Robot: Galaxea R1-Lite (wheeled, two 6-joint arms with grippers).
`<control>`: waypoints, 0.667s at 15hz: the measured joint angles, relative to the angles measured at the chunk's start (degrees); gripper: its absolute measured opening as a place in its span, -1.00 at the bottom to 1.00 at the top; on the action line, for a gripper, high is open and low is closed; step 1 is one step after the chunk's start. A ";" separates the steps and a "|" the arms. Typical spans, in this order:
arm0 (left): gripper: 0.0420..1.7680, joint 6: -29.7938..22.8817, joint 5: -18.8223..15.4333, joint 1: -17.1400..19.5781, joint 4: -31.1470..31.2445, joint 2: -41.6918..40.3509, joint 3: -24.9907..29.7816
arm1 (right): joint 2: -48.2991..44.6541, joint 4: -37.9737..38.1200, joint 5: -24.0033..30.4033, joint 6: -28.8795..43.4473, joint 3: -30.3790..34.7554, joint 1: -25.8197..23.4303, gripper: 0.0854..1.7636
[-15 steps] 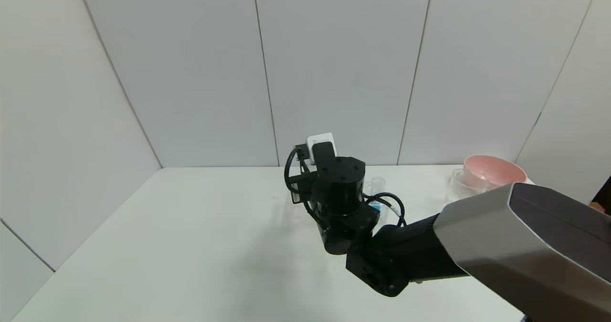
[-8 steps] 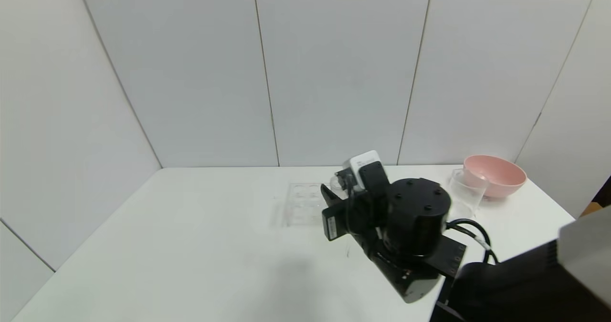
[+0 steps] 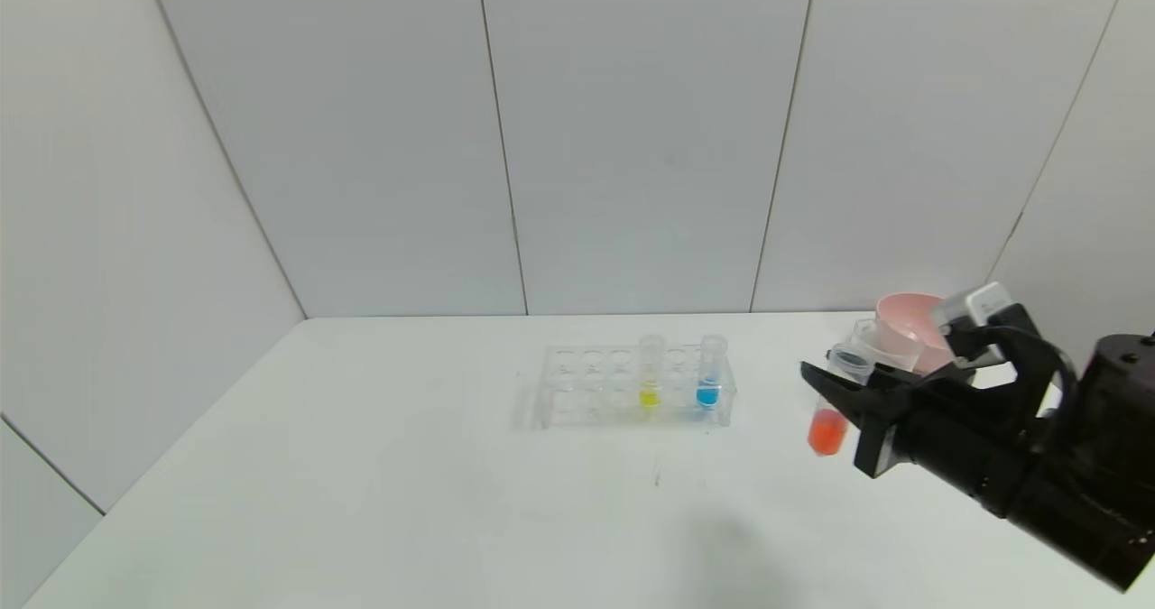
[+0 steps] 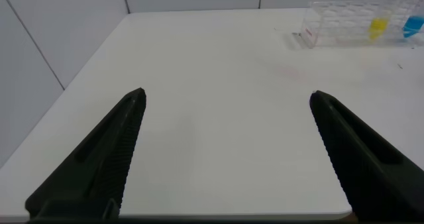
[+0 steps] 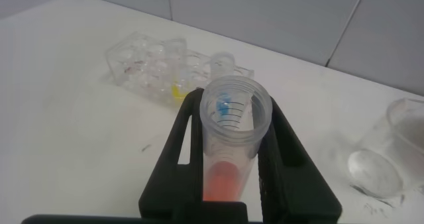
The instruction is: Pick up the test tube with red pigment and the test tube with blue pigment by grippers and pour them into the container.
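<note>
1. Rack (image 3: 632, 385), mid counter (image 3: 361, 465): holds a yellow tube (image 3: 650, 376) and, to its right, the blue tube (image 3: 710, 373), both upright.
2. Red tube (image 3: 832, 408): orange-red liquid at bottom, mouth open, near upright, clear of the counter, right of the rack.
3. Right end effector (image 3: 844, 392) is clamped on the red tube's upper part.
4. Beaker (image 3: 873, 349) and pink bowl (image 3: 907, 320), far right, partly hidden behind the arm.
5. Left end effector (image 4: 225, 118): fingers spread wide, nothing between, over the near-left counter.
</note>
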 joint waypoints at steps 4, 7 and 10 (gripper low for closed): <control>1.00 0.00 0.00 0.00 0.05 0.00 0.00 | -3.56 0.05 16.10 -0.04 3.04 -19.18 -0.47; 1.00 0.00 0.00 0.00 0.05 0.00 0.00 | -2.89 0.05 25.93 -0.20 1.85 -31.55 -0.47; 1.00 0.00 0.00 0.00 0.02 0.00 0.00 | 1.22 -0.04 30.20 -1.45 -1.82 -39.67 -0.47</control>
